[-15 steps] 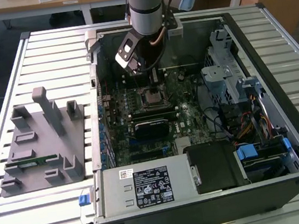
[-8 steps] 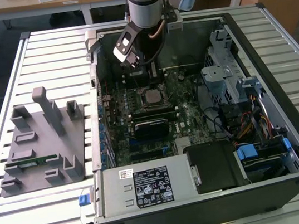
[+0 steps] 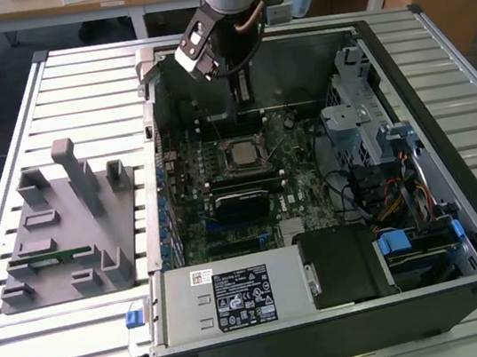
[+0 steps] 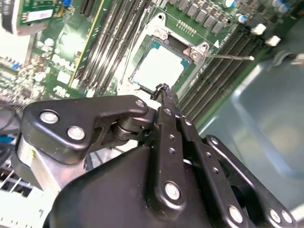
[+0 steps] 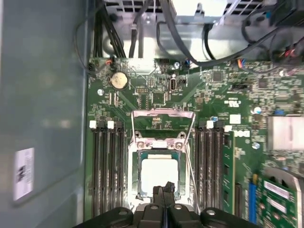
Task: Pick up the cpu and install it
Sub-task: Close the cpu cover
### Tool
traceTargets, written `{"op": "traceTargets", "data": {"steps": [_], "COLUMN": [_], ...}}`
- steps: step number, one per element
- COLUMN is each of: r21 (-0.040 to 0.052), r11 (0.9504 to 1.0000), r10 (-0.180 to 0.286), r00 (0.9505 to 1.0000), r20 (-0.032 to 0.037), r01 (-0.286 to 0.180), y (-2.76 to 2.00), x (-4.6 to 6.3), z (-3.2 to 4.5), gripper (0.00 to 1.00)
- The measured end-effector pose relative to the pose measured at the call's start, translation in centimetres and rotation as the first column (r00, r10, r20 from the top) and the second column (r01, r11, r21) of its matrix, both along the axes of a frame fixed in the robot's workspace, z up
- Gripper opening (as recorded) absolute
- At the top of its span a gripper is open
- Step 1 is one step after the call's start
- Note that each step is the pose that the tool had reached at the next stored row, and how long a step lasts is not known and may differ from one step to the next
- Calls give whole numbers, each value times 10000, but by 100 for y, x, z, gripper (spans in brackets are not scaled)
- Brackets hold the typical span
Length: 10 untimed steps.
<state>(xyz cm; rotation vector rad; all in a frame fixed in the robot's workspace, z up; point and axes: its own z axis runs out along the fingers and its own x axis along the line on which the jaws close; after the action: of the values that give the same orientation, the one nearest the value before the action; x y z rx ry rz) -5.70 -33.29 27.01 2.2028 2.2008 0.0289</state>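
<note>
The cpu (image 3: 242,153) lies flat in the motherboard's socket, its silver-grey top facing up; it also shows in both wrist views (image 4: 159,66) (image 5: 159,173). The socket's metal load plate (image 5: 163,121) stands folded open beside it, and a thin lever (image 4: 228,57) sticks out sideways. My gripper (image 3: 245,104) hangs inside the open computer case, just above the cpu and apart from it. Its two black fingertips (image 5: 165,187) are pressed together with nothing between them, also seen in the second wrist view (image 4: 164,90).
The case's walls (image 3: 382,58) surround the board. A power supply (image 3: 234,296), a black drive (image 3: 341,262) and cables (image 3: 392,182) fill the near side. Memory slots (image 5: 107,166) flank the socket. On the exterior view's left a grey fixture (image 3: 62,227) holds a green memory stick (image 3: 53,257).
</note>
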Motion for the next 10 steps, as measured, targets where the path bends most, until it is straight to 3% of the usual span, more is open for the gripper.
{"op": "traceTargets", "data": {"steps": [2, 6, 10], "r21": [1, 2, 1], "r11": [10000, 10000, 10000], "r10": [1, 1, -1], "r00": [10000, 10000, 10000], "r20": [0, -19, -21], "r01": [-1, -1, 1], "y": [1, -13, -59], "x": [12, 144, 195], "z": [18, 19, 19], "gripper": [11, 11, 11]}}
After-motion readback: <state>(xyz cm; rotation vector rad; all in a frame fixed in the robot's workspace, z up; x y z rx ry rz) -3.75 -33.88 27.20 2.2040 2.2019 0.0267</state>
